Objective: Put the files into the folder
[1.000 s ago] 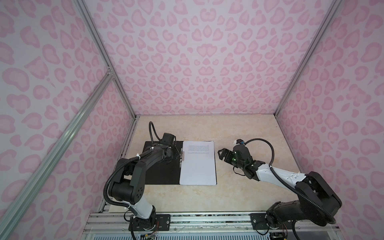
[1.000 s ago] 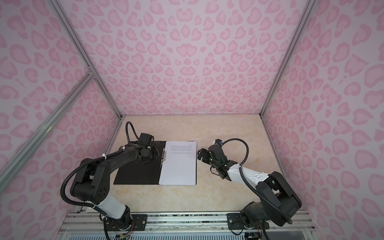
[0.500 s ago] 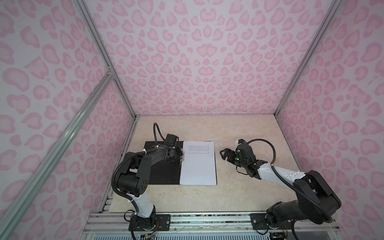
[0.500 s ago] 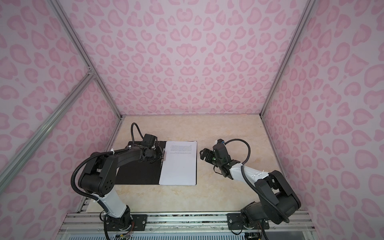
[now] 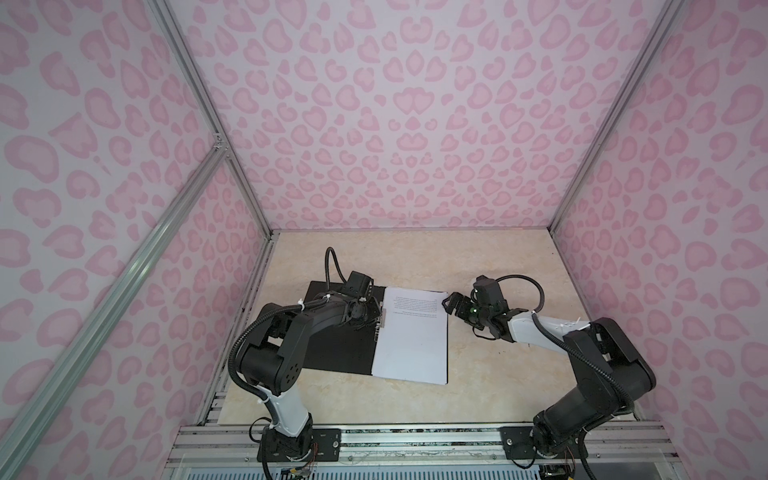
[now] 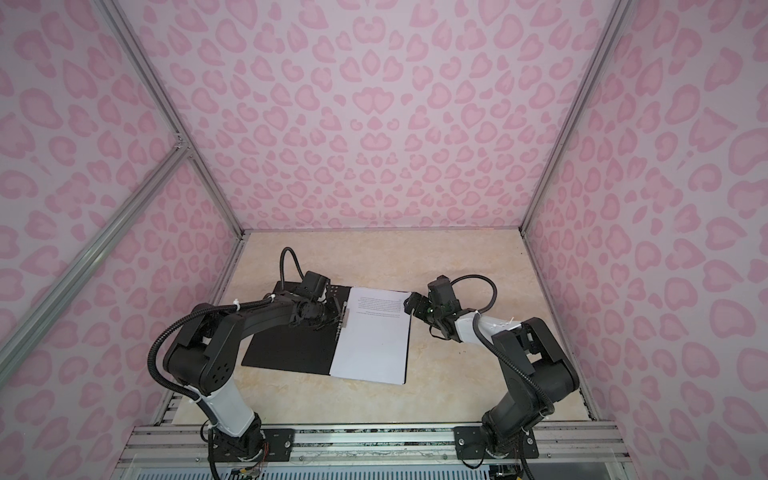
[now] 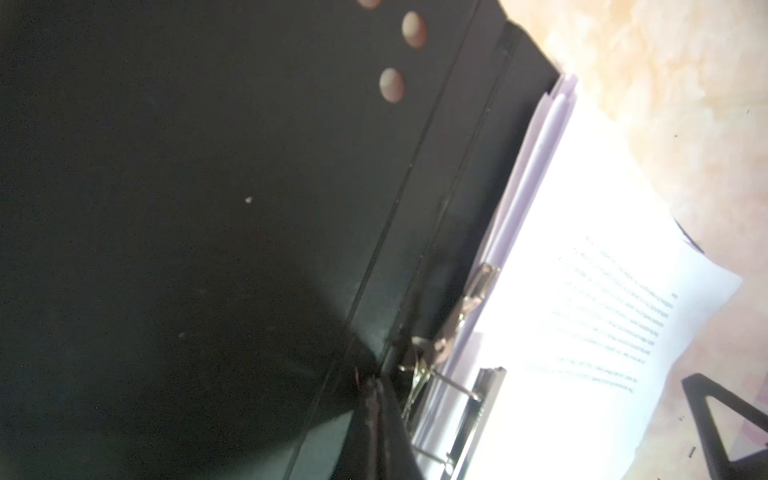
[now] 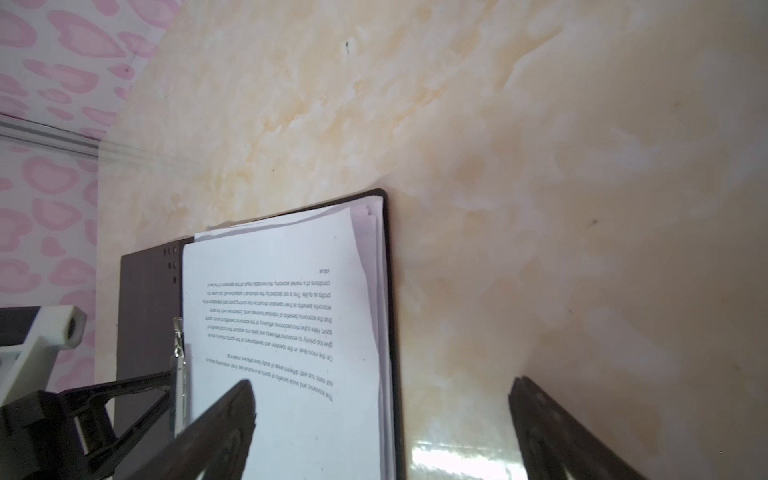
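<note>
The folder (image 5: 340, 353) (image 6: 291, 353) is seen in both top views laid flat and spread wide on the counter (image 5: 415, 257). It is placed in the counter's left half, nearer the left edge than the right and about midway between the far and near edges. Its black inside is turned up. The left leaf is bare, and small round holes (image 7: 392, 85) are punched in it near the spine.

The files (image 5: 411, 340) are stacked on the right leaf as white sheets. Lines of black print are carried on the far part of the top sheet. At the far right corner the sheet edges are slightly fanned, within the folder's black border. The metal clip (image 5: 379, 328) is set along the spine, at the left margin of the files. Whether it is pressed down on them cannot be told.

The left fingers (image 7: 384, 428) are clenched together, with nothing seen between them. Their tips are held at the spine, just beside the clip's wire, but contact cannot be made out for certain.

The right fingers (image 8: 224, 424) are released and spread wide, and nothing is grasped. One is held over the printed top sheet and the other over bare counter, so that the folder's right edge is framed between them, near its far right corner
</note>
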Controlling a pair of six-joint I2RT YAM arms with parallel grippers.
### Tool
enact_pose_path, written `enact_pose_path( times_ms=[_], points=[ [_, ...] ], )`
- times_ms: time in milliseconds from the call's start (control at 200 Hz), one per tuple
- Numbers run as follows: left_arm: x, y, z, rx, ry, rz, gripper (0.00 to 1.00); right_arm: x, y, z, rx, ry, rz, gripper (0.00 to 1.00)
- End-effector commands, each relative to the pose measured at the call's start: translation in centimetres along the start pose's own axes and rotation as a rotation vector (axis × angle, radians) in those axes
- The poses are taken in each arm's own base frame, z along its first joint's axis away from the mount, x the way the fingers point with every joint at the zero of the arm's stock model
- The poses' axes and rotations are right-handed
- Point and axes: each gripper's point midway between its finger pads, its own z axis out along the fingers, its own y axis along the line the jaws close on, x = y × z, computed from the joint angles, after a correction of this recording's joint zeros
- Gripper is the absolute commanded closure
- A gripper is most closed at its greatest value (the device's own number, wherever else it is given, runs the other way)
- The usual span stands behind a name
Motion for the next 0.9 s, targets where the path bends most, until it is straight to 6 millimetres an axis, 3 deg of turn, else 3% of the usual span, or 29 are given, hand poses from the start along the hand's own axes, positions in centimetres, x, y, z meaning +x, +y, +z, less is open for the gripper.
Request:
enact_pose_path(
  times_ms=[0, 280, 480, 665, 900],
  points=[
    [0.8, 0.1, 0.5, -0.008, 0.038, -0.027, 0.97, 0.7, -0.1, 0.8, 0.007, 0.035, 0.012, 0.04],
    [1.0, -0.2, 1.1, -0.007, 0.048, -0.031, 0.97, 1.1, 1.0, 3.3, -0.036, 0.069, 0.066, 0.04],
    [1.1, -0.8, 1.7, 0.0, 0.057, -0.03, 0.97, 1.0, 1.8, 3.9, -0.066, 0.069, 0.105, 0.04],
    [1.3, -1.8, 2.2, 0.018, 0.069, -0.021, 0.97, -0.5, 1.7, 3.9, -0.077, 0.05, 0.127, 0.04],
    [2.6, -4.7, 2.6, 0.05, 0.088, 0.022, 0.97, -3.5, 0.1, 3.7, -0.075, 0.025, 0.151, 0.04]
  ],
)
